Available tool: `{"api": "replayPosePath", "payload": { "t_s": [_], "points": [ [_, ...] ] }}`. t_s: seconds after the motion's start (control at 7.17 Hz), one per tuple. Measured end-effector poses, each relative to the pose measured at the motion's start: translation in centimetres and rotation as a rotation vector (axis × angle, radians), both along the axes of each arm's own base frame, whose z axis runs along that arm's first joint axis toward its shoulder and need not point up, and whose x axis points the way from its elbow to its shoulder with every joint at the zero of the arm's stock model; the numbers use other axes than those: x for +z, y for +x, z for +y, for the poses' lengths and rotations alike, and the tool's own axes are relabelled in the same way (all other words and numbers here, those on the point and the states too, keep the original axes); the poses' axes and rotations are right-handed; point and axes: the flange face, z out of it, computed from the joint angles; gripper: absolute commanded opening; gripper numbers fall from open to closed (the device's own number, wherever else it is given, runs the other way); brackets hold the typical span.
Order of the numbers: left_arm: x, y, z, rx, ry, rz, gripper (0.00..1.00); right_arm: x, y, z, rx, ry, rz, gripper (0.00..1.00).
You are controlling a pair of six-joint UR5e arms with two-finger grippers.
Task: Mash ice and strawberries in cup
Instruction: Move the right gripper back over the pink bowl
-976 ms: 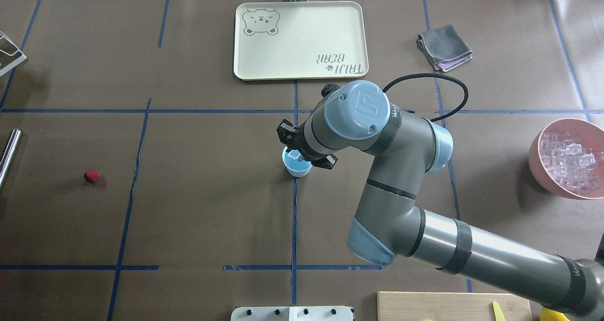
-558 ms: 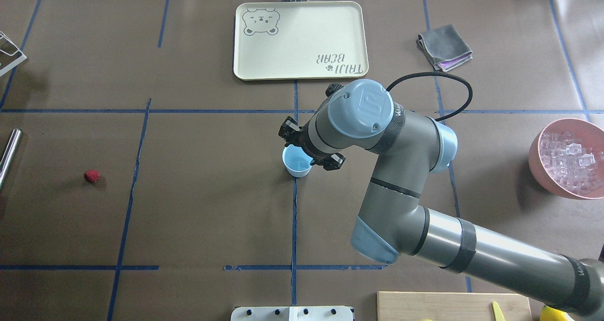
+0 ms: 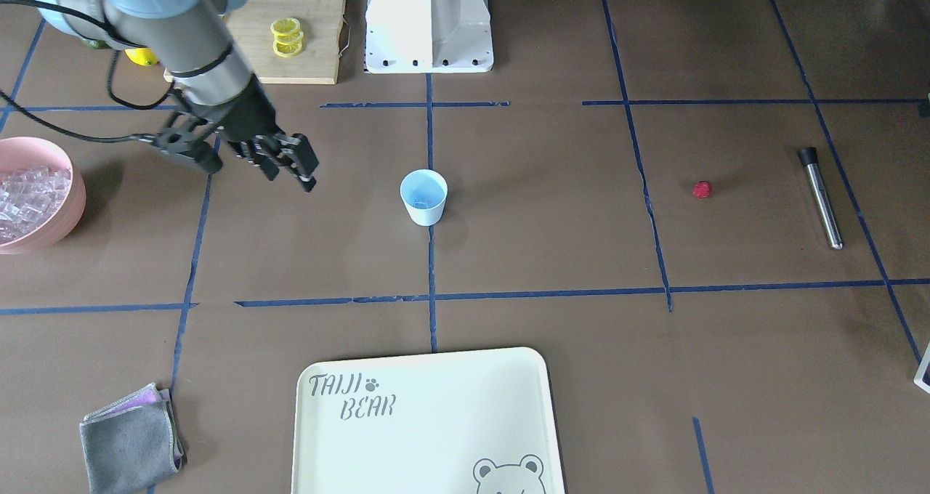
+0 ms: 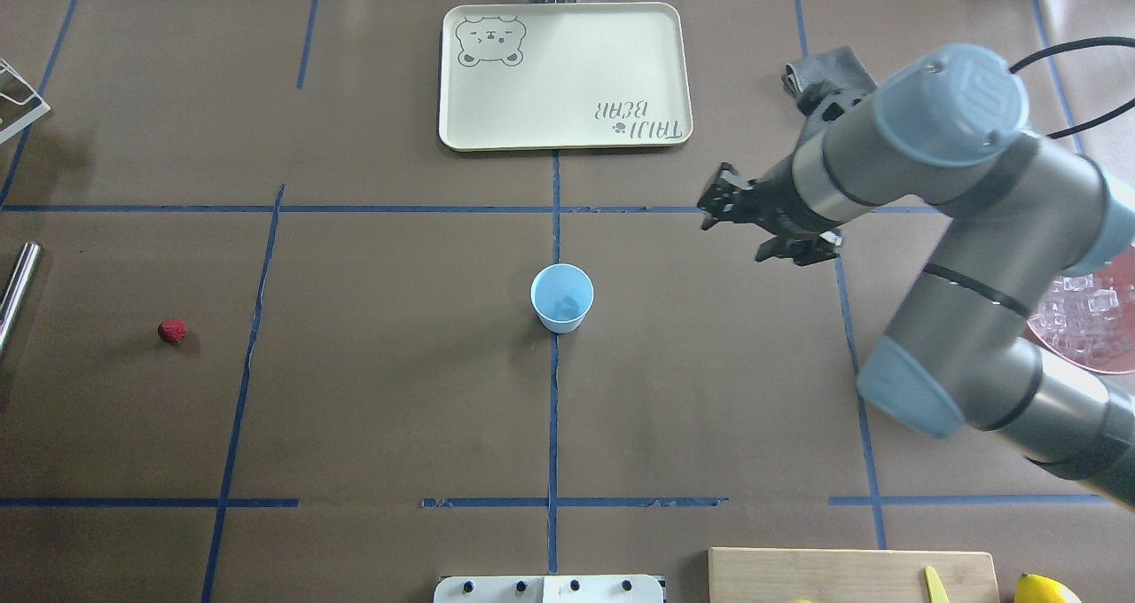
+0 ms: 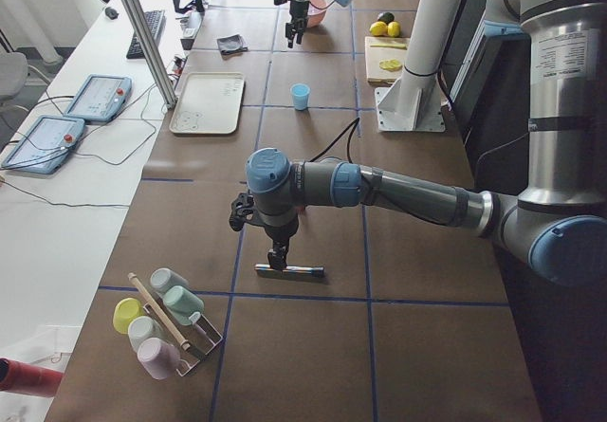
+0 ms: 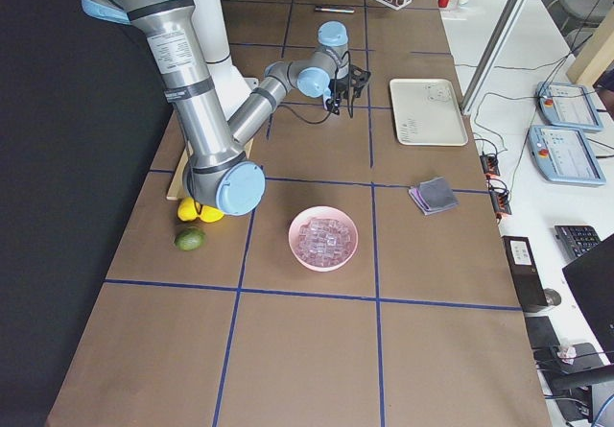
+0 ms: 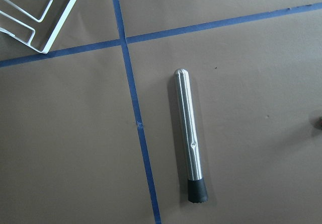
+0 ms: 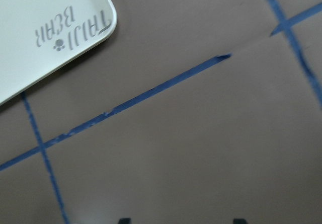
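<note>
The light-blue cup [image 4: 561,297] stands upright at the table's centre, also in the front view [image 3: 423,196]. A clear ice cube [image 3: 419,204] lies faintly visible at its bottom. My right gripper [image 4: 734,233] is open and empty, in the air to the right of the cup; it also shows in the front view [image 3: 258,174]. The red strawberry [image 4: 173,331] lies alone on the table far left. More ice fills the pink bowl [image 3: 69,214]. My left gripper [image 5: 275,251] hangs above a steel muddler [image 7: 190,138]; I cannot tell if it is open or shut.
A cream bear tray [image 4: 564,75] lies at the far side, a folded grey cloth [image 3: 131,439] beside it. A wooden board [image 3: 290,36] with lemon slices sits near the robot base. A rack of cups [image 5: 161,322] stands at the left end.
My right gripper held an ice cube over the cup, let it go, and has swung away to the right toward the pink bowl. The cup and strawberry have not moved.
</note>
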Motion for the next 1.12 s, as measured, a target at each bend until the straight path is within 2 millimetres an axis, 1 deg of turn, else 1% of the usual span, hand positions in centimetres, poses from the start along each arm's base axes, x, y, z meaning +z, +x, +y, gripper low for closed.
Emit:
{"api": "replayPosePath", "payload": {
  "t_s": [0.28,0.42,0.56,0.7,0.84,0.98,1.12],
  "points": [
    [0.0,0.0,0.1,-0.001,-0.001,0.002,1.00,8.6,8.9,1.1,-0.128,0.137,0.123,0.75],
    [0.0,0.0,0.2,-0.002,-0.002,0.010,1.00,12.8,12.9,1.7,-0.200,0.202,0.193,0.76],
    [-0.1,0.1,0.2,-0.002,-0.004,0.021,1.00,16.4,16.1,2.3,-0.269,0.251,0.254,0.78],
    [-0.1,0.1,0.2,-0.002,-0.004,0.026,1.00,19.8,18.7,2.9,-0.337,0.285,0.305,0.83],
    [-0.1,0.1,0.2,-0.002,-0.005,0.029,1.00,22.9,20.4,3.4,-0.402,0.306,0.341,0.98],
    [-0.2,0.2,0.3,-0.002,-0.005,0.031,1.00,25.6,21.4,3.7,-0.446,0.318,0.361,0.99],
    [-0.2,0.2,0.3,-0.002,-0.006,0.035,1.00,27.9,21.8,3.7,-0.467,0.325,0.369,0.98]
  ]
}}
